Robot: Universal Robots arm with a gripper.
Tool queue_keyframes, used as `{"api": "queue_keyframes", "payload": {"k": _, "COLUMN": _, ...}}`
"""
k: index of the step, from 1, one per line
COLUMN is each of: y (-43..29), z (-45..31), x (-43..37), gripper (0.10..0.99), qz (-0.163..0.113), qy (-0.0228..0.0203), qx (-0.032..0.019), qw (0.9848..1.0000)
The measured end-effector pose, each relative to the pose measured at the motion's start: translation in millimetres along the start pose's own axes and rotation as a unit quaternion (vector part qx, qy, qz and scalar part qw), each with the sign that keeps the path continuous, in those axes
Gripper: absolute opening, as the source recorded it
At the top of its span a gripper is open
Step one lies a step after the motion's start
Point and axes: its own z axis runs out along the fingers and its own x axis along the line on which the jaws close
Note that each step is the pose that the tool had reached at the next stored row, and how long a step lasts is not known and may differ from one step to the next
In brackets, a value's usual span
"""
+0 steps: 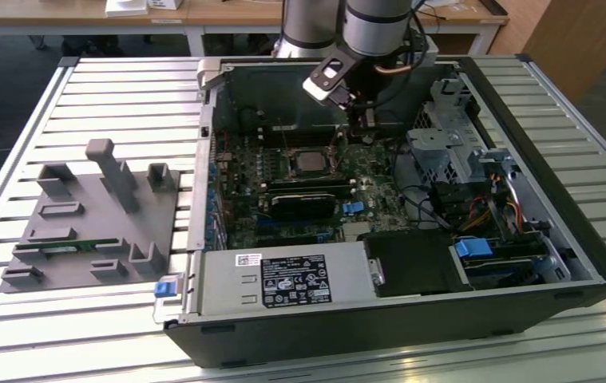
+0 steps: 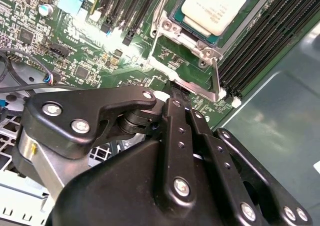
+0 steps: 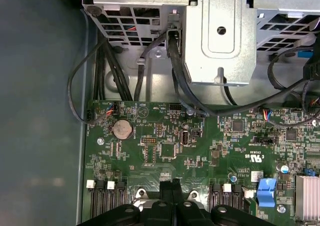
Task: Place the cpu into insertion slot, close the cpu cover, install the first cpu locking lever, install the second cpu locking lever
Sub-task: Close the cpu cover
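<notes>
Hand (image 2: pixel 176 93) angled down, beside cpu cover (image 2: pixel 205 89)

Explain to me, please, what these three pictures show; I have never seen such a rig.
The machine is one robot arm ending in a gripper. The exterior view, from a camera off the arm, shows an open computer case on a slatted table, with a grey tray on that view's left. The two wrist views come from cameras riding on the arm, so the black gripper parts show up close. The arm reaches into the case, to the green motherboard. In the second wrist view the cpu lies seated on the motherboard, a silver cover seems to stand open beside it, and the gripper's tip is at the cover's edge. Whether it grips anything I cannot tell.
</notes>
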Motion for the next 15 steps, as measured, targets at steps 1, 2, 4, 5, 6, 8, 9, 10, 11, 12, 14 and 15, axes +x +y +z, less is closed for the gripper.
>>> {"api": "queue_keyframes", "payload": {"k": 1, "y": -0.2, "z": 0.0, "x": 0.0, "gripper": 0.106, "qz": 0.0, "qy": 0.0, "qx": 0.0, "qw": 1.0}}
{"api": "queue_keyframes", "payload": {"k": 2, "y": -0.4, "z": 0.0, "x": 0.0, "gripper": 0.106, "qz": 0.0, "qy": 0.0, "qx": 0.0, "qw": 1.0}}
{"api": "queue_keyframes", "payload": {"k": 4, "y": -1.1, "z": 0.0, "x": 0.0, "gripper": 0.106, "qz": 0.0, "qy": 0.0, "qx": 0.0, "qw": 1.0}}
{"api": "queue_keyframes", "payload": {"k": 5, "y": -1.5, "z": 0.0, "x": 0.0, "gripper": 0.106, "qz": 0.0, "qy": 0.0, "qx": 0.0, "qw": 1.0}}
{"api": "queue_keyframes", "payload": {"k": 6, "y": -2.1, "z": 0.0, "x": 0.0, "gripper": 0.106, "qz": 0.0, "qy": 0.0, "qx": 0.0, "qw": 1.0}}
{"api": "queue_keyframes", "payload": {"k": 8, "y": -3.6, "z": 0.1, "x": 0.1, "gripper": 0.106, "qz": 0.0, "qy": 0.0, "qx": 0.0, "qw": 1.0}}
{"api": "queue_keyframes", "payload": {"k": 9, "y": -4.2, "z": 0.1, "x": 0.1, "gripper": 0.106, "qz": 0.0, "qy": 0.0, "qx": 0.0, "qw": 1.0}}
{"api": "queue_keyframes", "payload": {"k": 10, "y": -5.1, "z": 0.1, "x": 0.1, "gripper": 0.106, "qz": 0.0, "qy": 0.0, "qx": 0.0, "qw": 1.0}}
{"api": "queue_keyframes", "payload": {"k": 11, "y": -6.1, "z": 0.1, "x": 0.1, "gripper": 0.106, "qz": 0.0, "qy": 0.0, "qx": 0.0, "qw": 1.0}}
{"api": "queue_keyframes", "payload": {"k": 12, "y": -7.1, "z": 0.2, "x": 0.1, "gripper": 0.106, "qz": 0.0, "qy": 0.0, "qx": 0.0, "qw": 1.0}}
{"api": "queue_keyframes", "payload": {"k": 14, "y": -9.0, "z": 0.2, "x": 0.1, "gripper": 0.106, "qz": 0.0, "qy": 0.0, "qx": 0.0, "qw": 1.0}}
{"api": "queue_keyframes", "payload": {"k": 15, "y": -9.9, "z": 0.3, "x": 0.1, "gripper": 0.106, "qz": 0.0, "qy": 0.0, "qx": 0.0, "qw": 1.0}}
